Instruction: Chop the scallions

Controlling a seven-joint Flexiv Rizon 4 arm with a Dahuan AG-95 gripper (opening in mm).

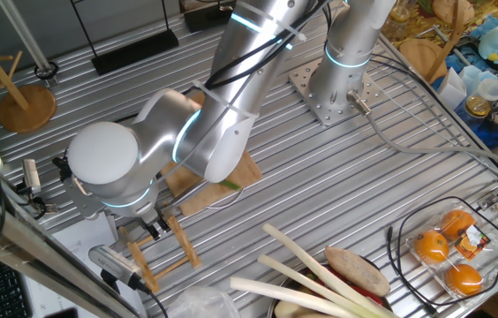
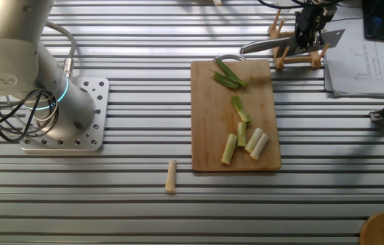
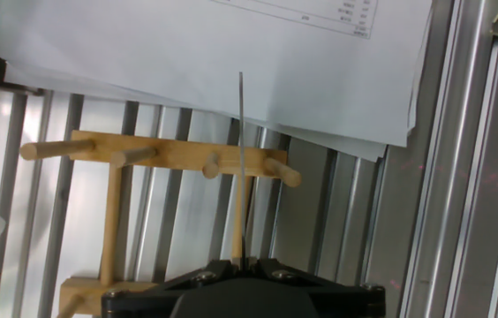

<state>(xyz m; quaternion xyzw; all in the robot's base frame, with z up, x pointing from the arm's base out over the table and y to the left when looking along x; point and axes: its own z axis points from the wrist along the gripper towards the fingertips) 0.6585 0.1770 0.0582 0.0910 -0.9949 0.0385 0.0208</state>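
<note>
The scallions lie as several short cut pieces on the wooden cutting board (image 2: 205, 136): dark green leaf bits (image 2: 227, 76) near its far end, pale and green pieces (image 2: 246, 139) near its front. My gripper (image 2: 309, 30) hangs off the board's far right corner and is shut on a knife (image 2: 267, 46), blade pointing right. In the hand view the gripper (image 3: 242, 261) holds the blade (image 3: 241, 159) edge-on, directly above a wooden peg rack (image 3: 161, 155). The arm hides most of the board (image 1: 231, 181) in one fixed view.
A short pale stalk piece (image 2: 171, 176) lies on the slatted table left of the board. Printed paper sheets (image 3: 231, 53) sit beyond the rack. Thick pale stalks (image 1: 302, 265) and a clear plastic pack of oranges (image 1: 452, 252) occupy one table edge. The arm's base (image 2: 62, 116) stands left.
</note>
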